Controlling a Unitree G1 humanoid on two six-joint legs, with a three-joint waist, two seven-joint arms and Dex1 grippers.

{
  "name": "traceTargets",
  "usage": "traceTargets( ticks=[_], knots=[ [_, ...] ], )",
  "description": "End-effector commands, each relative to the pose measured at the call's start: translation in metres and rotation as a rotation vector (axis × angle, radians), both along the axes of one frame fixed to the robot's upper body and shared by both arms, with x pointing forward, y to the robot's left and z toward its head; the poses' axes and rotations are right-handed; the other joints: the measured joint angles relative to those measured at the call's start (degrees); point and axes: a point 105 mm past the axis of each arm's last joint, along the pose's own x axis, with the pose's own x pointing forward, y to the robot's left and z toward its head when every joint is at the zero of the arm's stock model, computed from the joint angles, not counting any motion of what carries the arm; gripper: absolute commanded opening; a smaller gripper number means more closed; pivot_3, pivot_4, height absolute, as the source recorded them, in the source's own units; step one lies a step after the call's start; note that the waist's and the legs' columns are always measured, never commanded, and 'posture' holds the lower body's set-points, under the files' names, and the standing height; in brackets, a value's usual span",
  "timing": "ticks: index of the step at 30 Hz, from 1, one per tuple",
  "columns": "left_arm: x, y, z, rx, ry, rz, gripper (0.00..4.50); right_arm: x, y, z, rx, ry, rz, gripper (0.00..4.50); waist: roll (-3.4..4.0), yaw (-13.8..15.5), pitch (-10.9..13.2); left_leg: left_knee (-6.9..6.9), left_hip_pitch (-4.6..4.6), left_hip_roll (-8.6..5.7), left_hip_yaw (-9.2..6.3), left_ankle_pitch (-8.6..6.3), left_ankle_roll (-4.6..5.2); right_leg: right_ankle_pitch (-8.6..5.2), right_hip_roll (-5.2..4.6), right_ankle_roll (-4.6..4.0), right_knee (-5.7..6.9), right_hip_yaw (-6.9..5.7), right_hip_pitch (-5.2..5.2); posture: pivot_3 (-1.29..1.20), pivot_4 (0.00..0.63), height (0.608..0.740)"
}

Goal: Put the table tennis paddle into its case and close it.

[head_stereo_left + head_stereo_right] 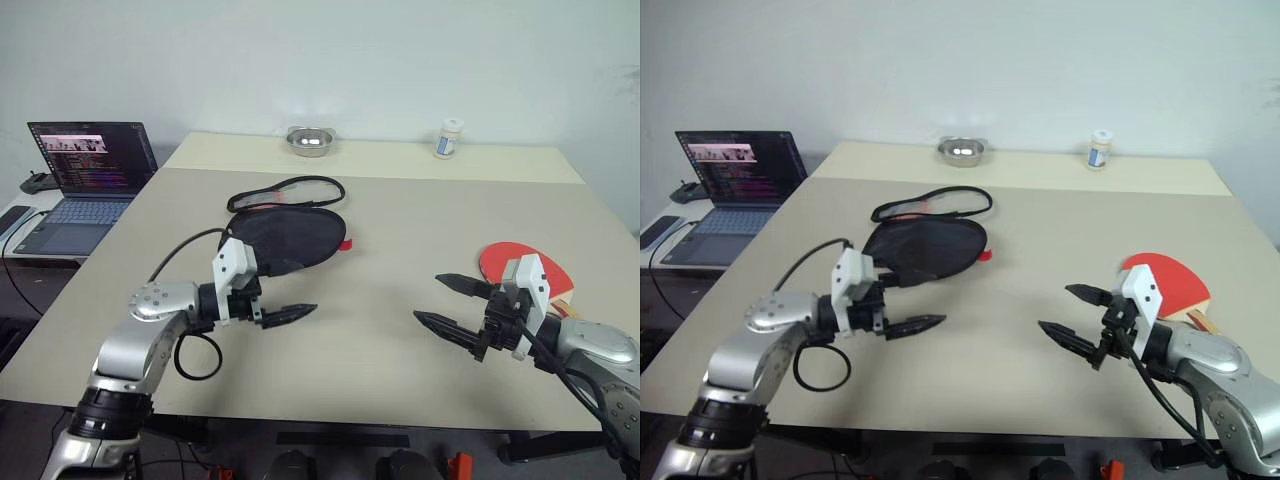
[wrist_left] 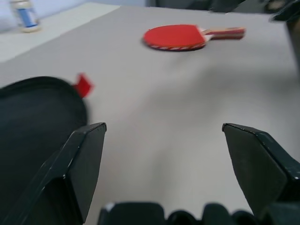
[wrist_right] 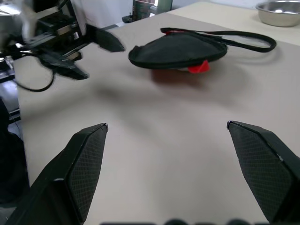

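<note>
From the head camera, the table tennis paddle (image 1: 522, 266) lies flat, red face up, on the beige table (image 1: 390, 220) at the robot's right, partly behind the right gripper (image 1: 452, 303). The case (image 1: 285, 236) lies black side up toward the left, its black strap (image 1: 290, 190) looping behind it and a small red tab (image 1: 345, 244) at its edge. The left gripper (image 1: 275, 293) hovers just in front of the case, holding nothing. The right gripper's jaws stand wide apart and empty too. Each arm seems posted beside its own object, likely so one can lift the paddle while the other steadies the case. A steel bowl (image 1: 309, 140), a small white bottle (image 1: 449, 138) and a laptop (image 1: 85, 180) sit well clear.

The left wrist view looks between two widely spread fingers (image 2: 82, 164) across bare table to the paddle, its striped handle pointing away from the case, whose black body lies beside one finger.

The right wrist view, fingers (image 3: 84, 164) equally spread, faces the case, which bulges slightly, with the left gripper beyond it.
</note>
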Motion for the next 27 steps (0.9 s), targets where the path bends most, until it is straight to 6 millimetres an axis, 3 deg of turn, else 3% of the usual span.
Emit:
traceTargets(
  ticks=[1, 5, 16, 23, 27],
  knots=[
    [0.018, 0.012, 0.013, 0.022, -0.091, 0.062, 4.33, -0.014, 0.014, 0.018, 0.014, -0.039, 0.092, 4.5, -0.05, 0.0, 0.02, 0.0, -0.03, 0.0, 0.0, 0.0, 0.0, 0.02, 0.0, -0.02, -0.02, 0.0, -0.01, 0.0, 0.15, 0.74],
    [0.032, 0.014, 0.011, 0.074, -0.101, 0.059, 4.33, -0.027, 0.024, 0.036, 0.0, -0.071, 0.204, 4.5, -0.13, -0.04, 0.11, 0.0, -0.06, 0.0, 0.0, 0.0, 0.0, 0.04, 0.0, -0.03, -0.03, -0.01, -0.05, 0.0, 0.15, 0.74],
    [0.064, 0.025, -0.003, 0.153, -0.092, 0.113, 4.33, -0.018, 0.028, 0.075, -0.029, -0.253, 0.197, 4.5, -0.23, -0.07, 0.17, 0.03, -0.16, 0.02, -0.03, 0.0, 0.01, 0.15, -0.01, -0.2, -0.03, -0.08, -0.11, 0.0, 0.15, 0.74],
    [0.075, 0.02, -0.005, 0.168, -0.115, 0.116, 4.33, -0.012, 0.029, 0.077, -0.011, -0.271, 0.17, 4.5, -0.24, -0.07, 0.17, 0.11, -0.43, -0.01, -0.1, 0.0, 0.01, 0.16, 0.0, -0.21, -0.01, -0.17, -0.27, 0.0, 0.15, 0.74],
    [0.073, 0.018, -0.004, 0.149, -0.106, 0.098, 3.41, -0.01, 0.027, 0.075, -0.004, -0.272, 0.144, 4.5, -0.24, -0.12, 0.17, 0.12, -0.42, 0.0, -0.1, 0.0, 0.01, 0.16, 0.0, -0.21, 0.03, -0.17, -0.28, 0.0, 0.15, 0.74]
  ],
)
